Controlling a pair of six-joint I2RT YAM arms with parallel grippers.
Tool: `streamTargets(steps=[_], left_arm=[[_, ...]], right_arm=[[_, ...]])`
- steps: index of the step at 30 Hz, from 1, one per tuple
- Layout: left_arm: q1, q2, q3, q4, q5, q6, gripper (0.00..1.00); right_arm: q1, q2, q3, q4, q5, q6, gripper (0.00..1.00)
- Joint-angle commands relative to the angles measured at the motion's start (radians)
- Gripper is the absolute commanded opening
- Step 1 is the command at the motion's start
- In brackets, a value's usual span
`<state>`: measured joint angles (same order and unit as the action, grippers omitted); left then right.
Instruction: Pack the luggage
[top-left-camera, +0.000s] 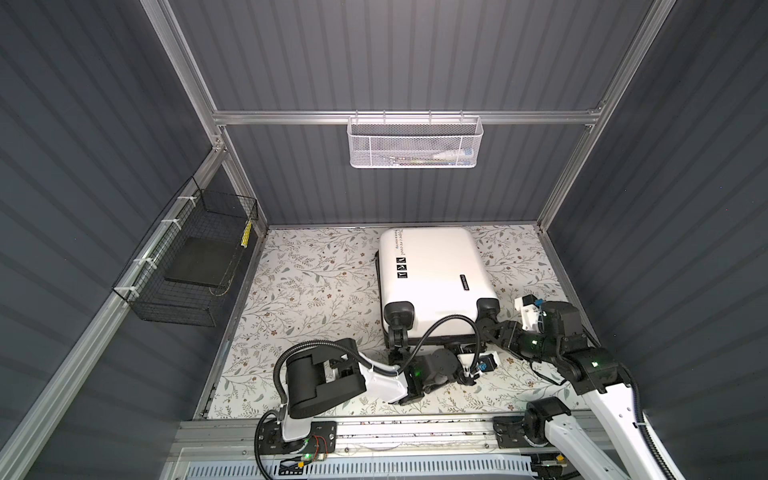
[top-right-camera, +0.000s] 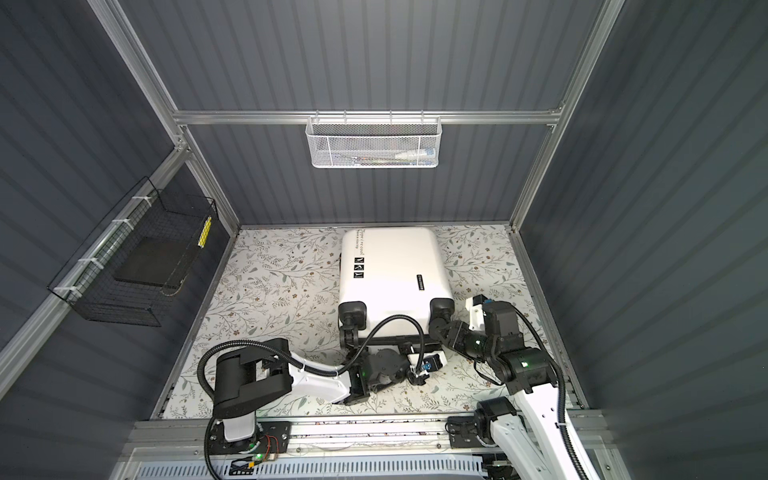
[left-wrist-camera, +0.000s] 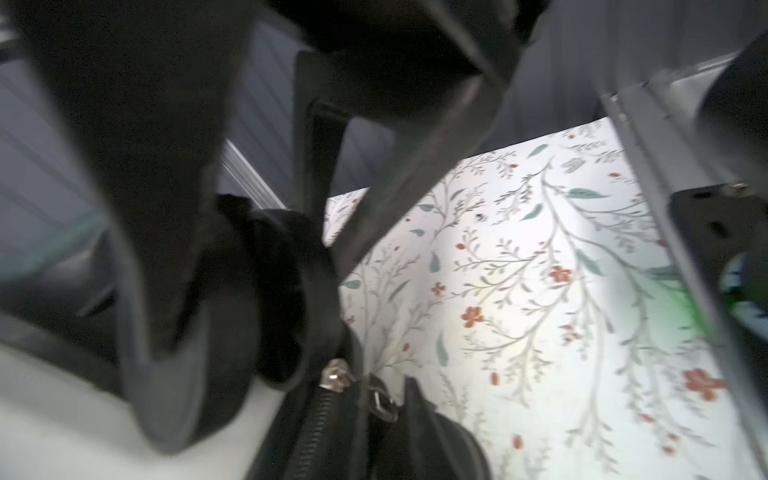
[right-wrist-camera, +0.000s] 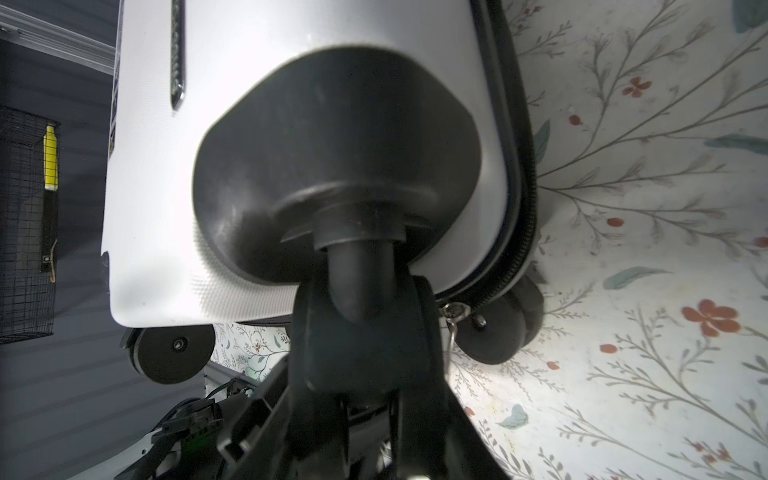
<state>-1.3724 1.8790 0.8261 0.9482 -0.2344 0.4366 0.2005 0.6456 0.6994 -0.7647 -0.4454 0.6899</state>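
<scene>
The luggage (top-left-camera: 432, 270) (top-right-camera: 390, 270), a white hard-shell suitcase, lies closed and flat on the floral table, its black wheels toward the arms. My right gripper (top-left-camera: 492, 328) (top-right-camera: 442, 330) (right-wrist-camera: 361, 332) is shut on the near right wheel, a finger on either side. My left gripper (top-left-camera: 457, 348) (top-right-camera: 409, 345) sits low against the suitcase's near edge, between the wheels. The blurred left wrist view shows the black zipper band, its silver slider (left-wrist-camera: 337, 374) and the pull tab (left-wrist-camera: 383, 405) close up. Whether the left fingers hold anything is hidden.
A white mesh basket (top-left-camera: 413, 143) with small items hangs on the back rail. A black wire basket (top-left-camera: 187, 266) on the left wall holds a dark flat thing and a yellow item. Floral table cover (top-left-camera: 316, 291) lies bare left of the suitcase. Grey walls enclose three sides.
</scene>
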Motion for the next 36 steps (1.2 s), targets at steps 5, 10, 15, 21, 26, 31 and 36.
streamTargets(steps=[5, 10, 15, 21, 26, 31, 36], left_arm=[[-0.025, -0.170, -0.135, 0.066, -0.089, -0.032, 0.64], [-0.023, -0.305, -0.146, -0.052, -0.238, -0.075, 1.00], [0.063, -0.410, -0.060, -0.332, -0.368, -0.334, 1.00], [0.195, -0.519, -0.002, -0.558, -0.359, -0.462, 1.00], [0.364, -0.574, 0.074, -0.763, -0.235, -0.691, 1.00], [0.413, -0.610, 0.088, -0.798, -0.270, -0.661, 1.00], [0.468, -0.593, 0.140, -0.868, -0.230, -0.660, 1.00]], right_arm=[[0.009, 0.017, -0.024, 0.096, -0.042, 0.024, 0.00], [0.026, 0.029, -0.037, 0.134, -0.046, 0.046, 0.00], [0.087, 0.052, -0.038, 0.185, -0.024, 0.087, 0.00], [0.216, 0.125, -0.017, 0.281, 0.039, 0.147, 0.00], [0.350, 0.263, 0.042, 0.371, 0.098, 0.172, 0.00], [0.431, 0.413, 0.127, 0.469, 0.143, 0.165, 0.00], [0.439, 0.468, 0.198, 0.459, 0.177, 0.124, 0.37]])
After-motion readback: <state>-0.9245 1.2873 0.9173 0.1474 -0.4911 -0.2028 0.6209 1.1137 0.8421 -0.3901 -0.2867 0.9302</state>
